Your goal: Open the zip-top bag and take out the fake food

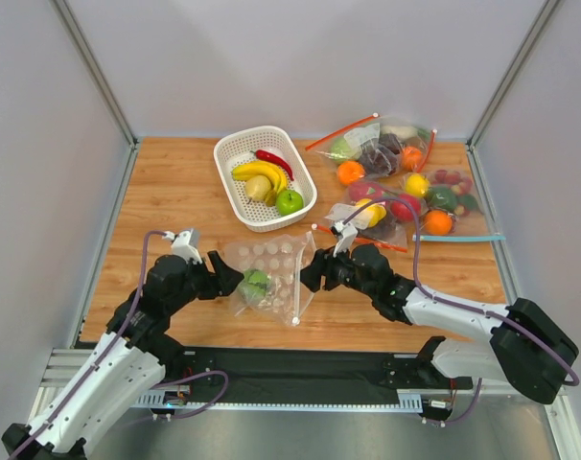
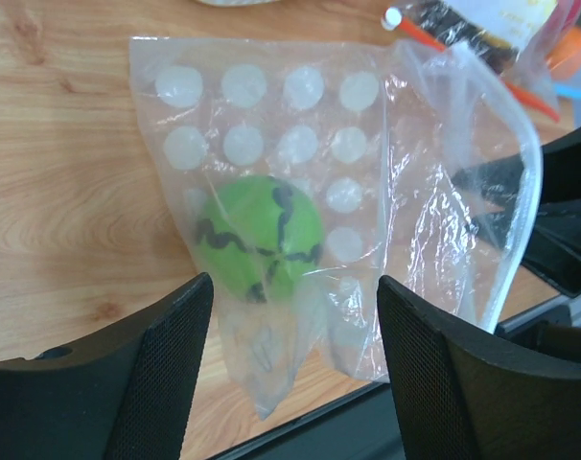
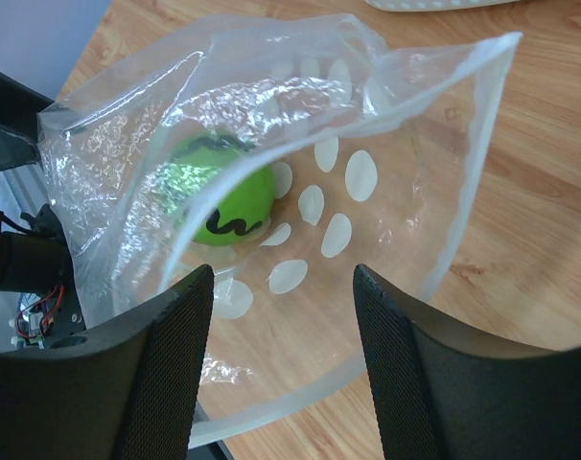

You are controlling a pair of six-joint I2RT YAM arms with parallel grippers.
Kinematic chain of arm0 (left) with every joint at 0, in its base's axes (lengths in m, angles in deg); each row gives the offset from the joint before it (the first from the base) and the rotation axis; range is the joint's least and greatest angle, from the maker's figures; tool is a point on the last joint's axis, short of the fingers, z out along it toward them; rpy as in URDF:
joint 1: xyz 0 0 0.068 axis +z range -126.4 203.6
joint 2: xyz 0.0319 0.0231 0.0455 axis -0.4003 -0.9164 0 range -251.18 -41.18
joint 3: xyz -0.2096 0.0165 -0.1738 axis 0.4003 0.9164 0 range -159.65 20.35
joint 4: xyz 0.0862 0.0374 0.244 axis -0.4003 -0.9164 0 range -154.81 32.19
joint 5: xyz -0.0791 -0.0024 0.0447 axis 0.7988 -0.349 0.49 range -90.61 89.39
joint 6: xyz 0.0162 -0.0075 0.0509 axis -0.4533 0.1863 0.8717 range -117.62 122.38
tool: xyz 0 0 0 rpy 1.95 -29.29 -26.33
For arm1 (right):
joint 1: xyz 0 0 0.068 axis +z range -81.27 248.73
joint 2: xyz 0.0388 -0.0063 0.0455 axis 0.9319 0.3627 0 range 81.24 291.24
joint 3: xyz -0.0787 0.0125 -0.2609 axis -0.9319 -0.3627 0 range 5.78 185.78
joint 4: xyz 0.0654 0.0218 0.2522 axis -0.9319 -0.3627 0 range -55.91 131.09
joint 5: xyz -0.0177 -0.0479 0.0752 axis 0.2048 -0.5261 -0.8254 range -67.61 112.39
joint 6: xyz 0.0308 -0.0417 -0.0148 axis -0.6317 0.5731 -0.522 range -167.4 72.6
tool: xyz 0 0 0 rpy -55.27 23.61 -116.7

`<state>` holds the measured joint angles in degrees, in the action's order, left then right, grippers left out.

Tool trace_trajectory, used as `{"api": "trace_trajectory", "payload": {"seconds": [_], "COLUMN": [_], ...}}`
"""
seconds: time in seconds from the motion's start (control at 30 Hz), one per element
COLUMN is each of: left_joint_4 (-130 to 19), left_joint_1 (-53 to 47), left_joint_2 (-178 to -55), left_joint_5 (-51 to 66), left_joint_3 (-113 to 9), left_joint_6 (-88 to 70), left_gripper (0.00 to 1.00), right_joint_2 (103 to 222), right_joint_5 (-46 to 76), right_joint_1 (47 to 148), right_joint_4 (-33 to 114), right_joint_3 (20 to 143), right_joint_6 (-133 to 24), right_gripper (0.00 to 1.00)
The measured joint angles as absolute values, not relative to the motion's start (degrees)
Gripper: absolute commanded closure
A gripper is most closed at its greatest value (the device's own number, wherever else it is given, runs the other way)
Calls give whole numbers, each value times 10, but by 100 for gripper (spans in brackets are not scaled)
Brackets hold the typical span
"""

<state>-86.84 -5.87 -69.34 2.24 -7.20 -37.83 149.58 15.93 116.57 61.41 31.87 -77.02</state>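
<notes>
The dotted bag (image 1: 269,273) (image 2: 348,192) (image 3: 415,192) lay at the near middle of the worktop (image 1: 175,192), its mouth gaping toward the right. One green piece (image 1: 255,285) (image 2: 260,238) (image 3: 228,201) with black wavy lines sat inside it. The left fingers (image 1: 223,271) (image 2: 166,374) were spread, the bag's left end between them, unpinched. The right fingers (image 1: 310,268) (image 3: 166,374) were spread too, at the open mouth. The basket (image 1: 235,144) beyond held a banana (image 1: 257,171), chili (image 1: 274,161), apple (image 1: 290,201) and yellowish fruit (image 1: 259,188). Undotted bags (image 1: 396,182) lay far right.

bag (image 3: 271,86) mouth gapes rightward, clear path in to the ball (image 3: 228,196); basket (image 1: 271,220) just far, other bags (image 1: 406,182) far right.
</notes>
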Motion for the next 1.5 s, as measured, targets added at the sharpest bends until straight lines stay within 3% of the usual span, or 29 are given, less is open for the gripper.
{"api": "trace_trajectory", "payload": {"seconds": [0.33, 0.5, 0.63, 0.7, 0.97, 1.17, 1.5], "left_joint_4": [-796, -739, -702, -689, -636, -599, -550], "left_joint_1": [-52, -40, -38, -37, -37, -37, -37], "left_joint_2": [-718, -764, -809, -825, -858, -915, -991], "left_joint_5": [4, 10, 24, 32, 45, 59, 90], "left_joint_3": [-25, 1, 13, 17, 21, 36, 44], "left_joint_6": [-423, -428, -433, -436, -437, -435, -435], "left_gripper": [18, 21, 32, 46, 74, 82, 87], "right_joint_2": [1498, 1518, 1539, 1552, 1611, 1634, 1677], "right_joint_5": [158, 152, 147, 144, 124, 119, 121], "right_joint_1": [1166, 1166, 1166, 1166, 1169, 1175, 1191], "right_joint_4": [606, 607, 607, 612, 628, 643, 636], "right_joint_3": [318, 319, 320, 321, 351, 370, 429], "right_joint_6": [-765, -765, -765, -765, -765, -766, -759], "right_gripper": [37, 36, 36, 36, 34, 32, 27]}}
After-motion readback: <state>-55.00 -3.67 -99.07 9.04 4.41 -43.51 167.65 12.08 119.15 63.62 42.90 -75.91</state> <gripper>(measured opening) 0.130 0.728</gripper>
